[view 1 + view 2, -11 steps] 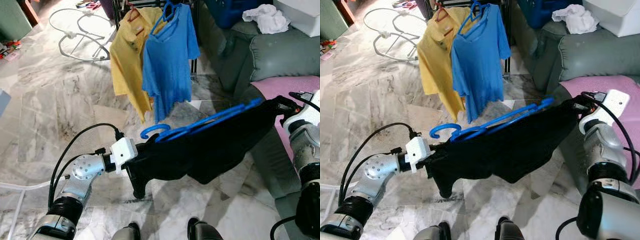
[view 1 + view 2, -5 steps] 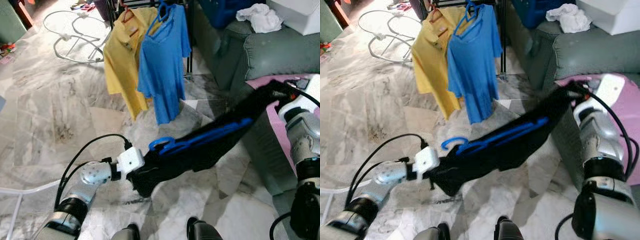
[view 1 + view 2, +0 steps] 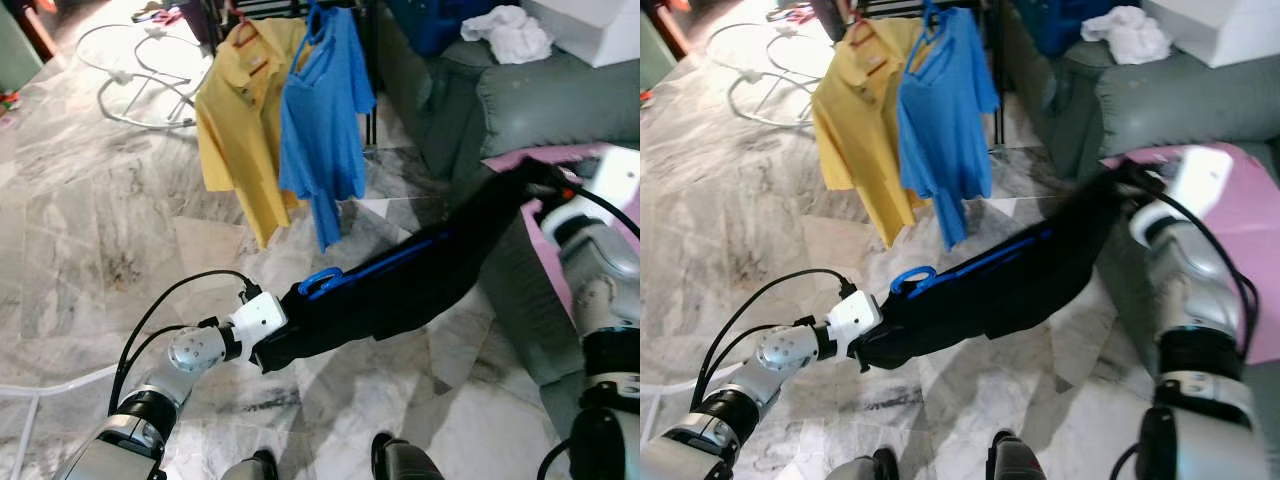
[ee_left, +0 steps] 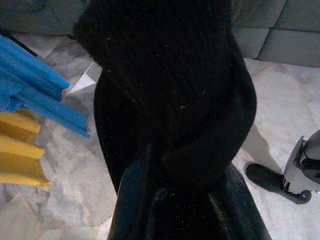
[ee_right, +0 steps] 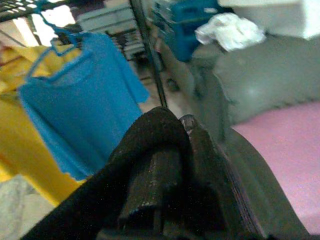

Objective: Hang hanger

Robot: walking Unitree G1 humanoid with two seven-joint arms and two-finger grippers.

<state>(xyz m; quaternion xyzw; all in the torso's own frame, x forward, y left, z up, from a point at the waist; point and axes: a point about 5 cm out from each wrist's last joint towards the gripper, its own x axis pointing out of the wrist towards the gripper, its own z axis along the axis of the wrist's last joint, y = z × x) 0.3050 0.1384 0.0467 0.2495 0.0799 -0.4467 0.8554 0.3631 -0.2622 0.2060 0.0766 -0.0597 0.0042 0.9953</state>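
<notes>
A black garment [image 3: 410,285] on a blue hanger [image 3: 345,275] is stretched in the air between my two grippers. The hanger's hook [image 3: 318,282] lies near the lower left end. My left gripper [image 3: 278,338] is shut on that lower end, its fingers buried in the cloth [image 4: 170,100]. My right gripper [image 3: 548,182] holds the upper right end, shut on the fabric [image 5: 150,150] near the sofa. Beyond them, a dark rack bar [image 3: 270,8] carries a yellow shirt [image 3: 240,120] and a blue shirt [image 3: 325,110] on hangers.
A grey sofa [image 3: 540,95] with a pink cover [image 3: 1255,230] and a white cloth [image 3: 505,30] stands on the right. A blue bin [image 3: 425,20] sits behind it. A white wire frame [image 3: 140,75] lies on the marble floor at far left. My feet [image 3: 400,465] are below.
The garment, hanging broad a second ago, is now pulled into a narrower, tauter band. My right gripper has risen and drawn back toward the sofa. The camera has shifted a little.
</notes>
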